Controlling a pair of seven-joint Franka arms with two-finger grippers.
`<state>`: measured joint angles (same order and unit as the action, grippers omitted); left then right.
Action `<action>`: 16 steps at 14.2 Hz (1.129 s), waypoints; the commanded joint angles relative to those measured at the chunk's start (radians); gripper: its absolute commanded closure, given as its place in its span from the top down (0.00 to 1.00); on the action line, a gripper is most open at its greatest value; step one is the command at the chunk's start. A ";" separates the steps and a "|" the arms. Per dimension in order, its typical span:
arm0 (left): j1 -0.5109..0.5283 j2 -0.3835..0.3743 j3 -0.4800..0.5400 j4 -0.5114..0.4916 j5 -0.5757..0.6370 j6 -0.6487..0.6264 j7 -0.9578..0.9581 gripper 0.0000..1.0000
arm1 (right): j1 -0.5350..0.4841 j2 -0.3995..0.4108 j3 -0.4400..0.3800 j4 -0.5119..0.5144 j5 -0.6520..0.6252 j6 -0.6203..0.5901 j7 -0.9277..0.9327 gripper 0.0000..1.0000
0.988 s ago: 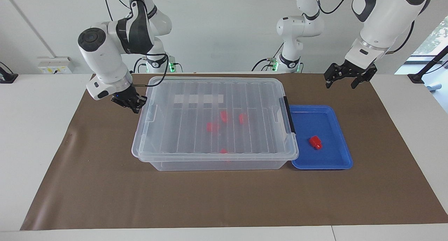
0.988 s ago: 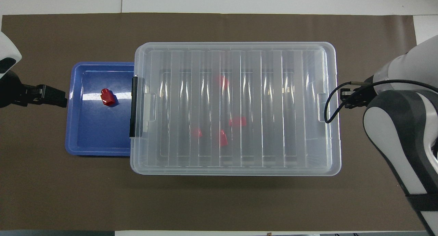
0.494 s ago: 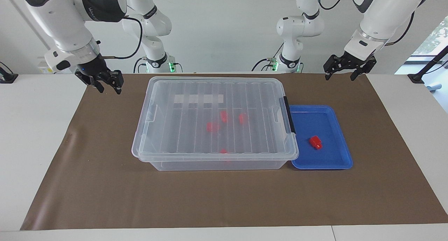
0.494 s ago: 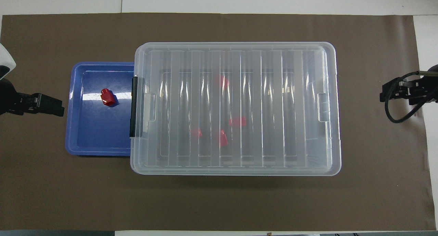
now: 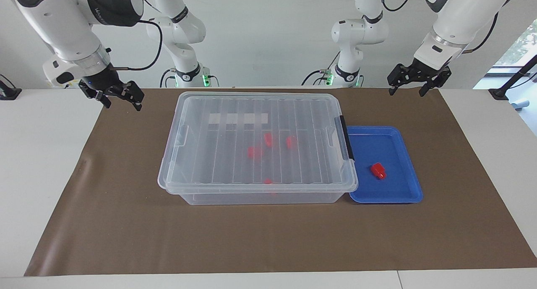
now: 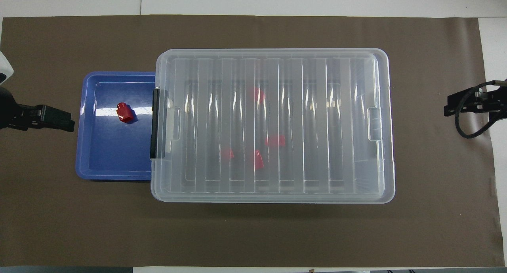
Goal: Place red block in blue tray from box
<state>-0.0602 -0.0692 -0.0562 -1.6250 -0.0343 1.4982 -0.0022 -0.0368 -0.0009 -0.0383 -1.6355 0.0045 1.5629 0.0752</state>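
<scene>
We see the small red plastic block (image 5: 378, 170) lying in the shallow blue plastic tray (image 5: 402, 199), beside the lidded clear plastic box (image 5: 258, 142). The facing view shows both the left gripper (image 5: 413, 87) and the right gripper (image 5: 121, 100) spread wide, empty, raised off the box's ends.

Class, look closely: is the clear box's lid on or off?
On. The ribbed lid covers the whole box; the red blocks inside show only through it.

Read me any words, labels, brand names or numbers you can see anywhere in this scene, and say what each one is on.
No text can be read.
Right arm: dark lettering on its black joint band, too small to read.
Box: a pale strip shows through its lid, nothing legible on it.
Blue tray and the red block in it: no markings.
</scene>
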 commanded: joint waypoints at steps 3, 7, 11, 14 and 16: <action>0.011 0.005 -0.001 0.002 -0.012 -0.029 0.018 1.00 | 0.014 0.025 -0.034 0.057 -0.001 -0.021 -0.031 1.00; 0.011 0.014 -0.001 0.005 -0.010 0.000 0.021 1.00 | 0.009 0.016 -0.023 0.060 -0.009 -0.020 -0.103 1.00; 0.011 0.034 -0.001 0.023 -0.007 -0.003 0.021 1.00 | 0.006 0.018 -0.023 0.059 -0.009 -0.012 -0.104 1.00; 0.011 0.037 -0.001 0.031 -0.009 0.002 0.022 1.00 | 0.006 0.018 -0.023 0.059 -0.008 -0.014 -0.104 1.00; 0.011 0.039 -0.001 0.031 -0.009 0.004 0.022 1.00 | 0.008 0.016 -0.023 0.057 -0.009 -0.014 -0.104 1.00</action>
<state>-0.0600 -0.0448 -0.0557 -1.6165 -0.0343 1.4987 0.0003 -0.0276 0.0043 -0.0615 -1.5982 0.0045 1.5595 -0.0068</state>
